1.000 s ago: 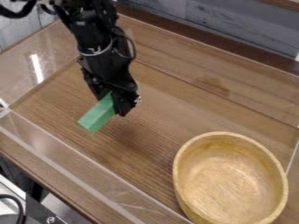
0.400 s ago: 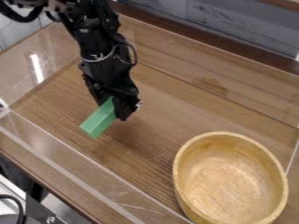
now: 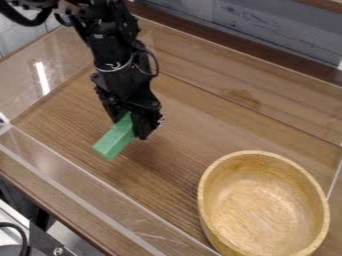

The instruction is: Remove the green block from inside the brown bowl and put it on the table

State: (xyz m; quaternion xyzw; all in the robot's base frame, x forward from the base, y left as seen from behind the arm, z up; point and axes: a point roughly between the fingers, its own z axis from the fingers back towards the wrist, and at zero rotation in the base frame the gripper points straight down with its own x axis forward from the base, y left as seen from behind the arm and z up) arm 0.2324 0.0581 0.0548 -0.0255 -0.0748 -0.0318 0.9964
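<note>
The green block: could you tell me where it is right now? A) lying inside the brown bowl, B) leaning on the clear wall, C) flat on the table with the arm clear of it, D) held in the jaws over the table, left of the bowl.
D: the green block hangs tilted with its upper end pinched in the shut gripper, over the table, while the brown bowl sits empty.
</note>
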